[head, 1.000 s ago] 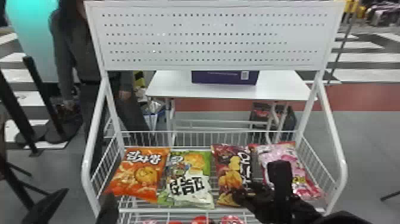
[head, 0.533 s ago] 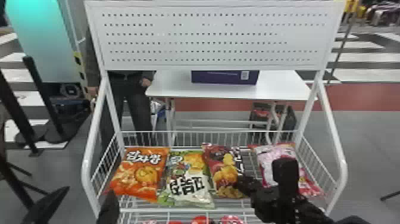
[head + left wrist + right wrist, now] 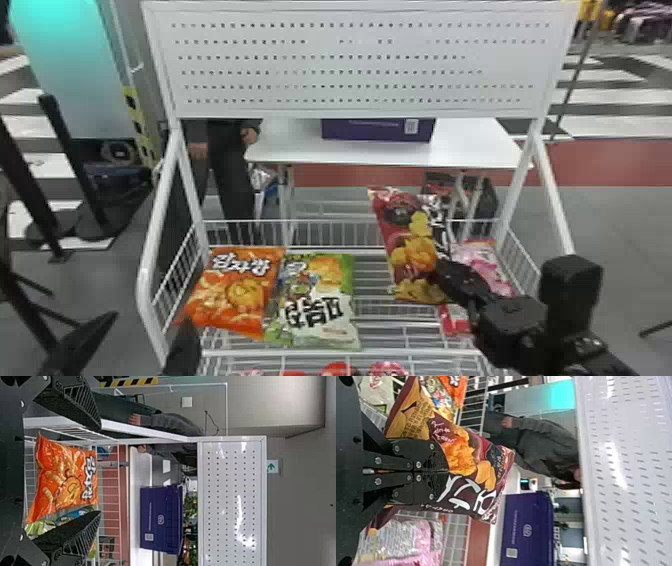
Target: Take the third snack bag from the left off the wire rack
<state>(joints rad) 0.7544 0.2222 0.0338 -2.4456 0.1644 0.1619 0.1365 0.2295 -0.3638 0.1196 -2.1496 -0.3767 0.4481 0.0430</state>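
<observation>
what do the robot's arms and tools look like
Both are matte black. The left tool has two flat, tapering fingers with ribbed lattice sides. The right tool shows bracket plates with small silver screws; the right arm is blocky, with a boxy wrist housing.

**A:** On your wire rack point(image 3: 150, 280), the leftmost bag point(image 3: 232, 290) lies flat at the left end. The second bag point(image 3: 315, 300) is right beside it, edges touching.

**B:** Yep, and your right gripper point(image 3: 442, 272) has the third snack bag point(image 3: 412, 245) by its lower edge, up above the shelf, just left of the fourth bag point(image 3: 482, 265) lying at the right end. Behind your rack there's a table point(image 3: 460, 150) with a box point(image 3: 377, 129) on it. Your left gripper point(image 3: 87, 471) sits low, before the rack's front left.
</observation>
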